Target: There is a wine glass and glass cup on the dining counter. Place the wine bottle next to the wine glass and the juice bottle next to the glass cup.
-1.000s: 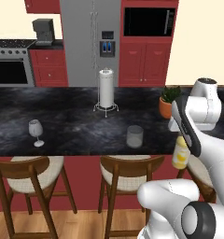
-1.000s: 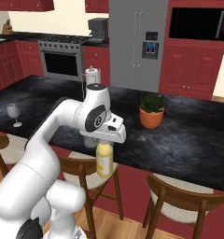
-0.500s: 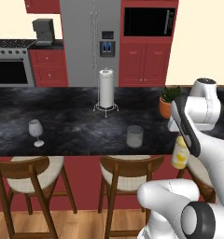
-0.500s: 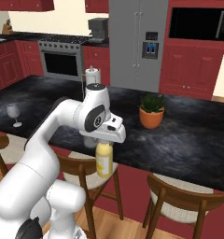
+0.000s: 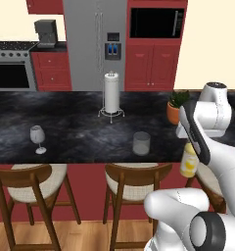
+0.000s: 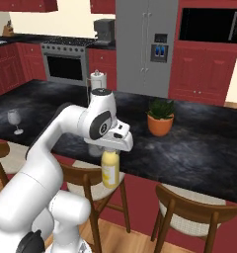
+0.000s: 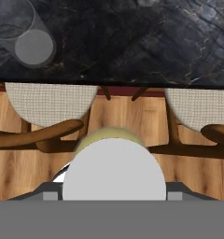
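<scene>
Juice bottle (image 6: 109, 170), smooth yellow cylinder, hangs clamped in my gripper (image 6: 110, 154); beyond the jaws lies the black marbled dining counter (image 6: 189, 148).

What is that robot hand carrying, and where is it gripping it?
The gripper holds the yellow juice bottle by its top, near the cap; the bottle hangs below it, off the dining counter's edge.

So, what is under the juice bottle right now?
Under the juice bottle are wooden floor and stool seats, not the dining counter. The bottle's white cap covers what lies directly below.
</scene>
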